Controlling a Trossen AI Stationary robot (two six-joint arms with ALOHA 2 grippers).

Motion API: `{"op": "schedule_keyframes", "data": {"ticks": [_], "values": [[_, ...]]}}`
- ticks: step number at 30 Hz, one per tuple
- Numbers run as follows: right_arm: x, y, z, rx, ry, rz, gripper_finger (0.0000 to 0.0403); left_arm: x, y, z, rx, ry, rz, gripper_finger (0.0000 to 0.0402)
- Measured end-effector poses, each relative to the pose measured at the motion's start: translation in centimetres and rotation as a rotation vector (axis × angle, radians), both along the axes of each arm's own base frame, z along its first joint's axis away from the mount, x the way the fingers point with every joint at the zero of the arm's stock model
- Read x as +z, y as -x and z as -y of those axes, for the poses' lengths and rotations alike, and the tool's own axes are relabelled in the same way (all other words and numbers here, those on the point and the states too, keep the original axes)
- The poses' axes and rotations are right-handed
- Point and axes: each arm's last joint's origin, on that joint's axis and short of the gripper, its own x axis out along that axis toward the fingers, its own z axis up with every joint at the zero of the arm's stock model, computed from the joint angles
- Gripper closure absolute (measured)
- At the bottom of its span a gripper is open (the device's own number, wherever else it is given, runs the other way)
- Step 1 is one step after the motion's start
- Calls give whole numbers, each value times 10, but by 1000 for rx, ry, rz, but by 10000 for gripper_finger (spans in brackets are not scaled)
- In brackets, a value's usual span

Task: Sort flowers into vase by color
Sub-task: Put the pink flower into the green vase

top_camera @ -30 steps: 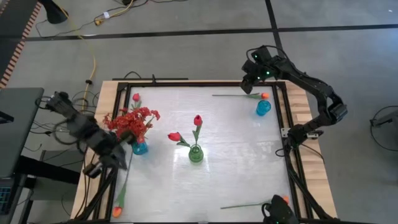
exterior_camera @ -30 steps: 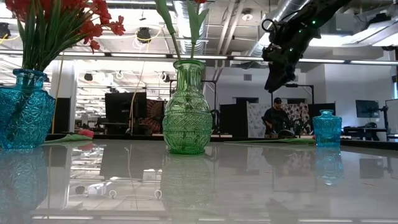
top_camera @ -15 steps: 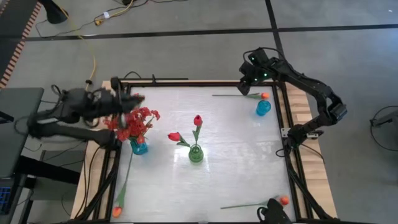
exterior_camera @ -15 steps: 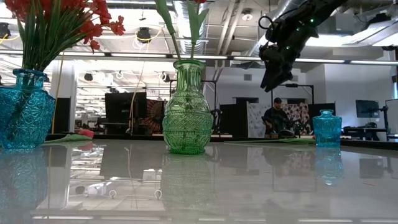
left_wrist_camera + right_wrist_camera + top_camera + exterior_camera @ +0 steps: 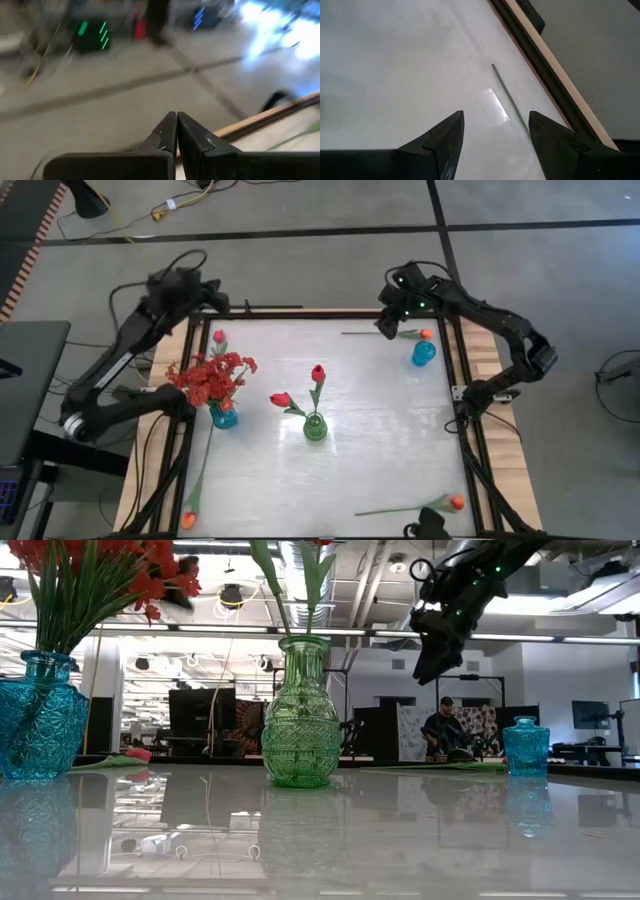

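Observation:
My right gripper [image 5: 384, 326] [image 5: 495, 135] is open and hovers over the far right of the table, above the bare end of a stem [image 5: 509, 100]. That stem belongs to an orange tulip [image 5: 425, 334] lying flat beside a small blue vase [image 5: 423, 353]. My left gripper [image 5: 176, 131] [image 5: 213, 302] is shut and empty, raised over the far-left corner. A green vase [image 5: 315, 427] [image 5: 300, 715] holds two red tulips. A blue vase [image 5: 224, 417] [image 5: 38, 720] holds red sprays [image 5: 212, 375]. A red tulip [image 5: 218, 337] lies at far left.
Two more orange tulips lie flat on the table, one near-left [image 5: 188, 520] and one near-right [image 5: 457, 502], each with a long stem. A black frame [image 5: 300, 312] and wooden border run around the white table. A person [image 5: 440, 730] shows in the room behind.
My left arm has swung fast from beside the blue vase at the near left, toward the far edge, and now stands over the far-left corner. My right gripper has drifted a little toward the table's left along the far edge. The flowers and vases have stayed put.

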Motion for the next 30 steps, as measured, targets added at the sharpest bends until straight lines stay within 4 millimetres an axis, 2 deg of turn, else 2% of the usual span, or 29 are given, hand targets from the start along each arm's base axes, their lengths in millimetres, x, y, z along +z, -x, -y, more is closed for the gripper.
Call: {"op": "schedule_keyframes", "data": {"ticks": [3, 7, 12, 14, 18, 22, 27, 30], "values": [[0, -3, -3, 35, 14, -6, 153, -11, 3, -20, 44, 56, -46, 402], [0, -7, -8, 56, 8, -12, 153, -28, -2, -32, 45, 153, -116, 402], [-2, -12, -18, 93, -16, -37, 153, -48, -5, -38, 55, 321, -158, 401], [-3, -14, -22, 98, -29, -38, 153, -58, -6, -37, 44, 427, -180, 401], [-3, -19, -28, 79, -62, -24, 153, -70, -8, -36, 27, 529, -234, 402], [-3, -23, -33, 45, -102, -11, 153, -78, -11, -44, 52, 576, -218, 401], [-3, -29, -42, 28, -141, 0, 153, -93, -16, -52, 63, 629, -300, 401], [-3, -32, -47, 4, -175, 8, 153, -95, -14, -46, 16, 699, -305, 401]]}}
